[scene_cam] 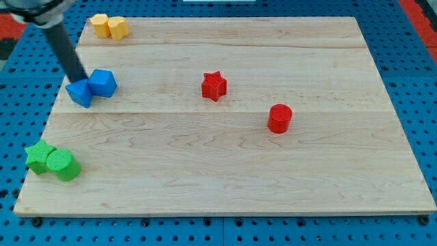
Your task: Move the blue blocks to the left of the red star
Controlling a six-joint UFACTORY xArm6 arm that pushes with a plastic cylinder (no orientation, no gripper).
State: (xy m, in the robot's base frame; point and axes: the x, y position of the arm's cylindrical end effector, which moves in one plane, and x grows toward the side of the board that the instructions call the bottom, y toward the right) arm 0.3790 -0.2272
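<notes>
Two blue blocks sit side by side at the view's left: a blue block (80,92) and a blue cube-like block (103,83) touching it on its right. The red star (214,86) lies near the middle of the board, well to their right. My rod comes down from the top left corner and my tip (78,78) rests at the top edge of the left blue block, touching or almost touching it.
A red cylinder (279,118) lies right of the star. Two yellow blocks (109,26) sit at the top left. A green star (39,156) and green cylinder (63,165) sit at the bottom left. The wooden board (273,184) lies on a blue pegboard.
</notes>
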